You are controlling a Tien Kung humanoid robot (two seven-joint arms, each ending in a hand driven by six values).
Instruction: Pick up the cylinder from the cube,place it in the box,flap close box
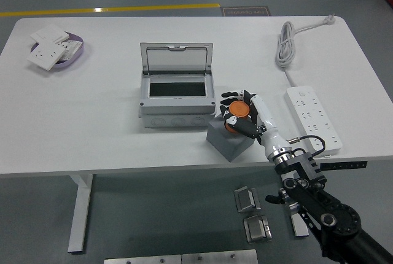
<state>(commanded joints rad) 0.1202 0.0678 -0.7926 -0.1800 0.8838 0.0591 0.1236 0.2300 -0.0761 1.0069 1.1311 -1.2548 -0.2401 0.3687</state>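
Observation:
An orange cylinder [237,114] stands on a grey cube [229,140] near the table's front edge, right of centre. My right hand [241,113] reaches in from the lower right and its fingers are curled around the cylinder, which still rests on the cube. A grey box [177,105] stands just left of the cube with its clear lid [177,59] swung up and open; its dark inside shows. My left arm is out of view.
A purple dish [66,61] with white socket plates lies at the far left. A white power strip [313,116] with its cable [286,43] lies at the right. Metal parts [252,212] lie on the floor below the table's near edge.

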